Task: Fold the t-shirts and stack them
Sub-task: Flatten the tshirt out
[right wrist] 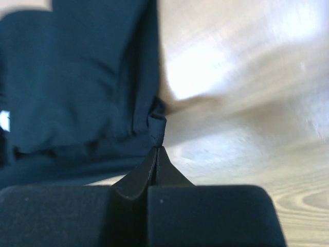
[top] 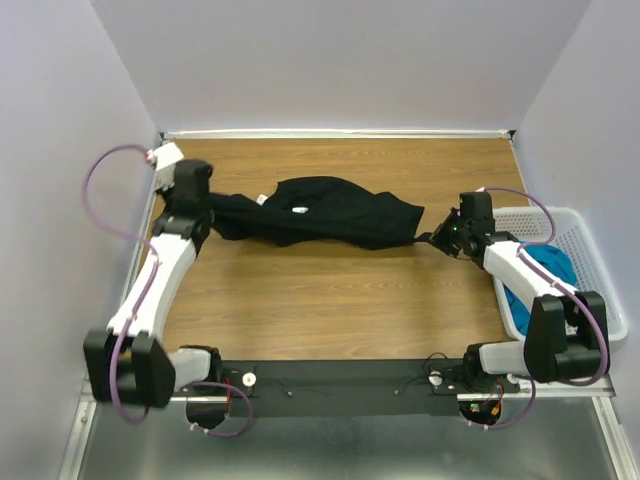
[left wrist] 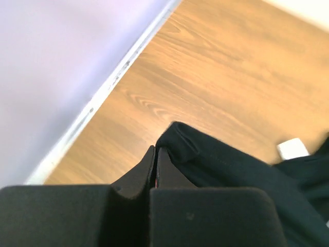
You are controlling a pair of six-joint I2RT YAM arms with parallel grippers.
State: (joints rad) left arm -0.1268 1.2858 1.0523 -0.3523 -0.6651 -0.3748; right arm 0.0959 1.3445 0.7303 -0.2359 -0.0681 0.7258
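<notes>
Left end effector (left wrist: 156, 151), right end effector (right wrist: 157, 149): clamped on black t-shirt (top: 330, 212) ends, arms extended.

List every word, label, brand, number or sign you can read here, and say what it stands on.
No text can be read in any view.
The white tag on the black t-shirt: too small and blurred to show any print.

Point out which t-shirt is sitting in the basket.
The teal-blue t-shirt, bunched inside the white basket on the right. The black t-shirt lies stretched across the wooden table instead, outside the basket.
</notes>
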